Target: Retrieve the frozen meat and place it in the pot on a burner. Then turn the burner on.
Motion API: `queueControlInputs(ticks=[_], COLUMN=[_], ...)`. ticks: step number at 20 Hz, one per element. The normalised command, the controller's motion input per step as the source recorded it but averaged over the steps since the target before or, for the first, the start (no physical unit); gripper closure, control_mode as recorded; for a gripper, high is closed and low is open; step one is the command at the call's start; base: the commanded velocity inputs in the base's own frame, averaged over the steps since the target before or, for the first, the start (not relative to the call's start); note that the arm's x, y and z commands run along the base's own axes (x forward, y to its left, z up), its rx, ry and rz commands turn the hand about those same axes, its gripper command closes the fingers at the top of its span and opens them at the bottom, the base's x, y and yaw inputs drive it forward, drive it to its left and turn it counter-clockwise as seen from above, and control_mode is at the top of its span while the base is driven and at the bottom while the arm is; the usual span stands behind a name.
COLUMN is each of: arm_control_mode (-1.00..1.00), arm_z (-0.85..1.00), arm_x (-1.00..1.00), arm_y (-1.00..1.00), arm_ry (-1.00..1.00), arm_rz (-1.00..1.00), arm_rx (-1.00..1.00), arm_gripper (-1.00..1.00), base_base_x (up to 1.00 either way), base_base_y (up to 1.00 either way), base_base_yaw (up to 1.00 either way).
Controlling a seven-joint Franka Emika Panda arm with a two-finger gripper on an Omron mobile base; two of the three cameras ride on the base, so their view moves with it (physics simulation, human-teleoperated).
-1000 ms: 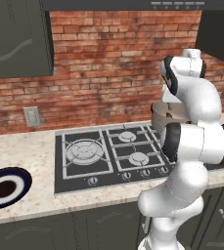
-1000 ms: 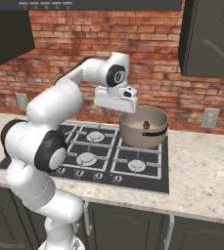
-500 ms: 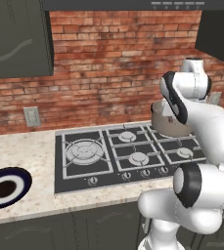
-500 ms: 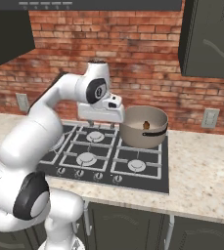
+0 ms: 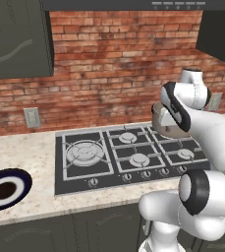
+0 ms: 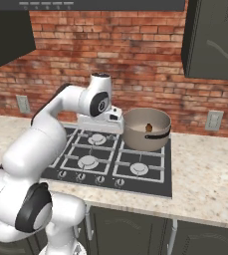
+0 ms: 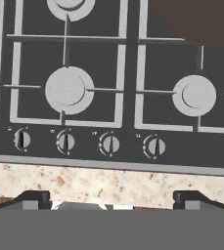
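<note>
The grey metal pot (image 6: 146, 130) stands on the back right burner of the stove (image 6: 110, 162). Inside it lies the frozen meat (image 6: 149, 128), a small reddish-brown chunk. In the left base view the pot (image 5: 169, 129) is partly hidden behind my arm. My gripper (image 6: 99, 130) hovers over the stove, just left of the pot and apart from it. Seen from the hand, the gripper (image 7: 112, 199) is open with nothing between its fingertips (image 7: 33, 197). It looks straight down on the row of stove knobs (image 7: 109, 144); the pot's dark edge (image 7: 201, 19) shows at the top right.
A dark blue and white plate (image 5: 5, 189) lies on the speckled counter (image 5: 35, 206) left of the stove. A brick wall with outlets (image 6: 213, 120) runs behind, with dark cabinets (image 5: 15, 39) overhead. Counter (image 6: 205, 179) stretches right of the stove.
My hand has drawn away from above the pot, moving left, lower and toward the stove's front. The jaws stay open. Pot and meat have not moved.
</note>
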Motion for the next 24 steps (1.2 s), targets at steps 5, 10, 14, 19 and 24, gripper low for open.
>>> queueControlInputs(ticks=[5, 10, 14, 19, 24], arm_control_mode=[-1.00, -1.00, -1.00, -1.00, -1.00], arm_z=[-0.33, -0.39, -0.35, -0.19, -0.16], arm_x=[0.00, 0.00, 0.00, 0.00, 0.00], arm_y=[0.34, 0.06, -0.04, -0.03, 0.00], arm_ry=[0.05, 0.04, 0.01, 0.00, 0.00], arm_rz=[0.01, 0.00, 0.01, 0.00, 0.00], arm_rx=[0.00, 0.00, -0.03, -0.05, -0.06], arm_gripper=[-1.00, -1.00, -1.00, -1.00, -1.00], base_base_x=[0.00, 0.00, 0.00, 0.00, 0.00], base_base_y=[0.00, 0.00, 0.00, 0.00, 0.00], base_base_yaw=[0.00, 0.00, 0.00, 0.00, 0.00])
